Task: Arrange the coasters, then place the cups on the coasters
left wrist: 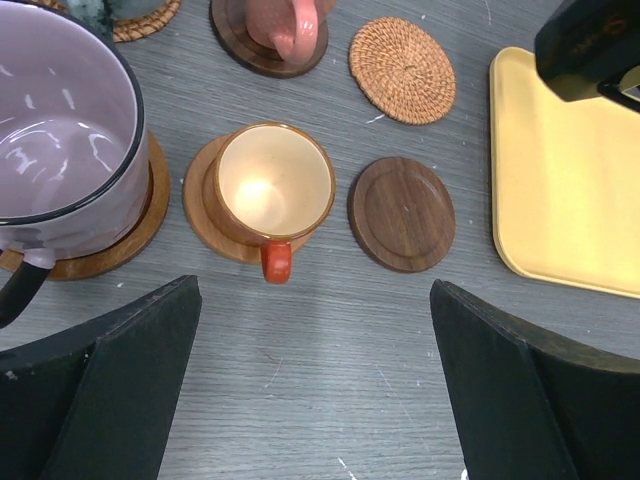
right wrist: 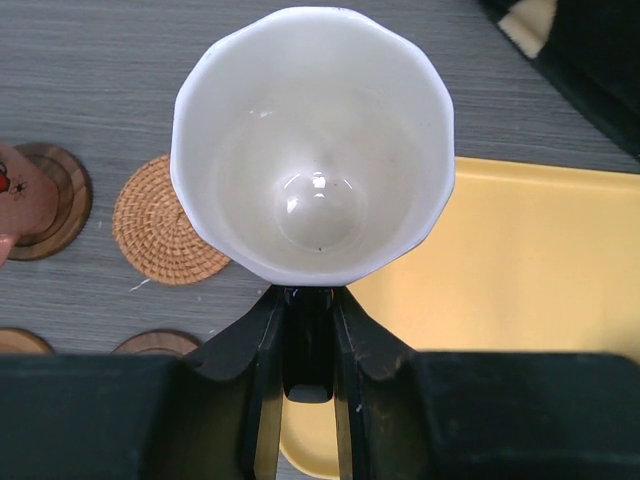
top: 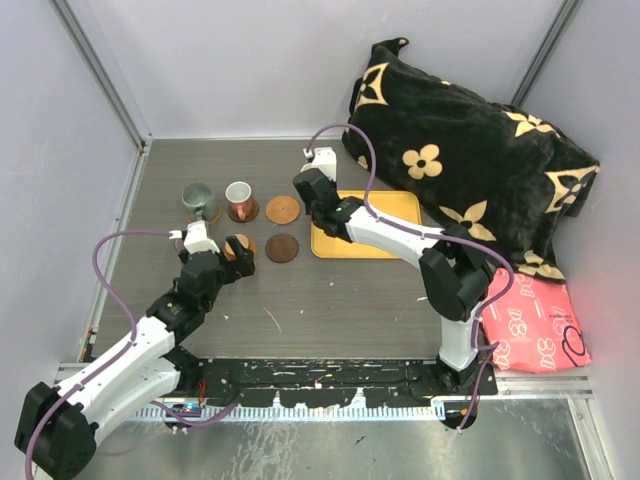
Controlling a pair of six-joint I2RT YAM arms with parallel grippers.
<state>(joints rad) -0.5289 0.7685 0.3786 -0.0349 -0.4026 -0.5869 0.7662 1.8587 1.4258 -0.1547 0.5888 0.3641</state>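
Right fingers [right wrist: 238,360] pinch a cream-lined cup [right wrist: 312,150] by its handle, holding it above the desk [right wrist: 100,60] at the yellow tray's [right wrist: 540,270] edge, near a woven coaster [right wrist: 160,225]. Left fingers [left wrist: 110,390] gape wide, empty, over the orange cup [left wrist: 275,185] on its wooden coaster [left wrist: 200,205].

Top overhead; wrists close, downward; share woven coaster [left wrist: 402,70]
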